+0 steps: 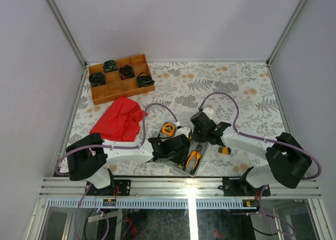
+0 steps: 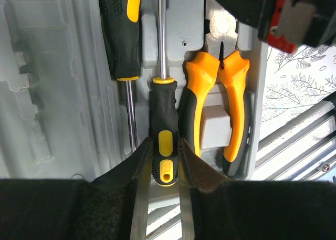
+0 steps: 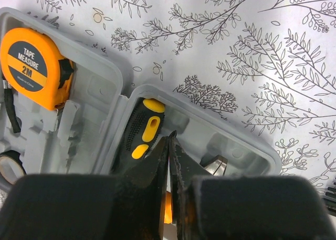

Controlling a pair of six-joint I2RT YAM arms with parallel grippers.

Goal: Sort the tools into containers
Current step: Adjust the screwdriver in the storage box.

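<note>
In grey case [image 2: 47, 93] | left fingers [image 2: 140, 195] clamp screwdriver [image 2: 164, 129] handle | right fingers [image 3: 156, 171] nearly together

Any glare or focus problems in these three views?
Top external: hot glare spot on the front rail, scene otherwise evenly lit. Left wrist: screwdriver and pliers sharp, fingers dark and soft. Right wrist: tape measure label legible, near fingers blurred.

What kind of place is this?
Most likely a robot lab booth, not a home. A left arm and a right arm are bolted by a metal rail. Plain walls box in the table, and a tool case lies there for sorting.
</note>
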